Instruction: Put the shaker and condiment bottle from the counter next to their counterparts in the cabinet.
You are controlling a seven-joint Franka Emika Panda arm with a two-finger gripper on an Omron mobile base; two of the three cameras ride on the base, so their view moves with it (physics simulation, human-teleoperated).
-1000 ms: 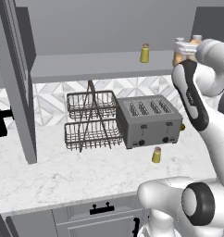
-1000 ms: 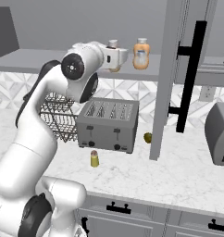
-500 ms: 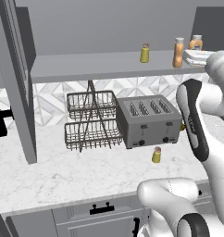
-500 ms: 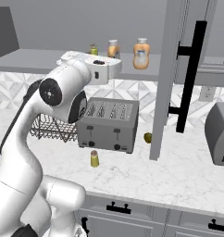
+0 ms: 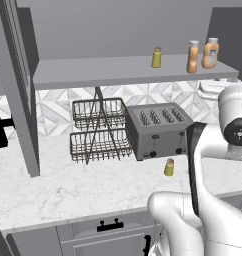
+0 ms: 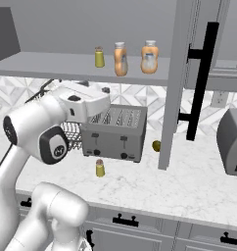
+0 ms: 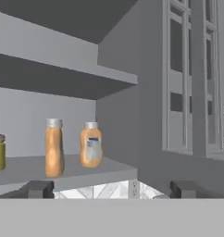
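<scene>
The cabinet is open, and its long grey shelf carries three containers in a row. On the left of the row stands a small yellow shaker with a grey cap, well apart from the other two. Next comes the condiment bottle, straight-sided and orange with a light cap, standing upright. Just beside it, nearer to the cabinet wall, stands the pear-shaped orange bottle with a pale label. In the hand view the same three stand in the same order: the shaker on the shelf at the left edge, then the straight bottle, then the bulbous one. What is inside these containers I cannot tell. The second shaker, olive-yellow with a grey cap, stands upright on the marble worktop, just in front of the grey toaster. Left of the toaster is a two-level wire rack, and I see nothing lying in its baskets. The gripper has its two finger tips far apart, so it is open and holds nothing. It looks toward the shelf from about the level of the bottles.
</scene>
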